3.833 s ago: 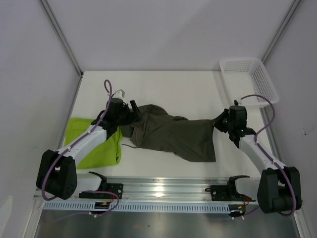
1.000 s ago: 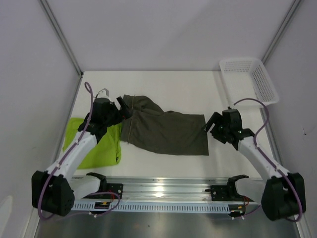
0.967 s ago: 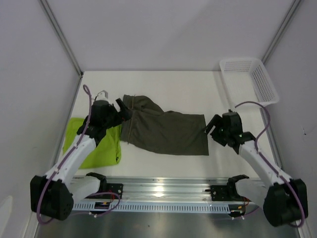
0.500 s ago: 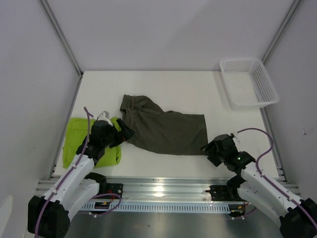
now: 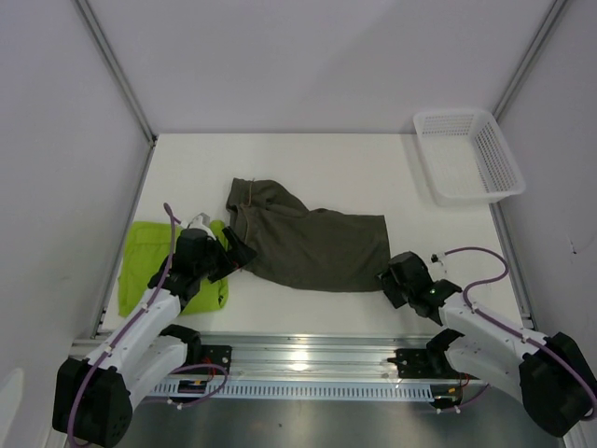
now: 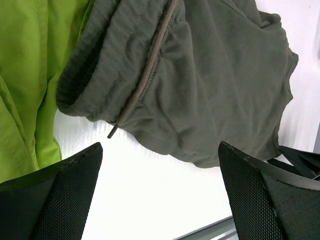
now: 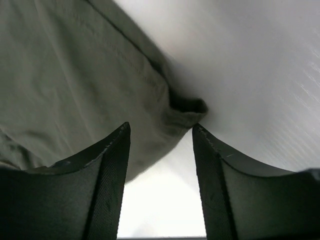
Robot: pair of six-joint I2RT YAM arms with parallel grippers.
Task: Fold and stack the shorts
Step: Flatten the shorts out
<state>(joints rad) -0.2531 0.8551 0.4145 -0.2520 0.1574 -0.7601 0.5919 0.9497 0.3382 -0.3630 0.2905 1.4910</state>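
Left pincer (image 5: 235,254) and right pincer (image 5: 386,280), both released, wait at near corners of the olive shorts (image 5: 312,247); next, probably, grasp and fold.

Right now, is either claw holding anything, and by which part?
Nothing is held. The left gripper and right gripper are open beside the dark shorts.

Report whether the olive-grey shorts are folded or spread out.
Folded in half, it seems: the olive-grey shorts lie flat as one leg shape, waistband left, hem right.
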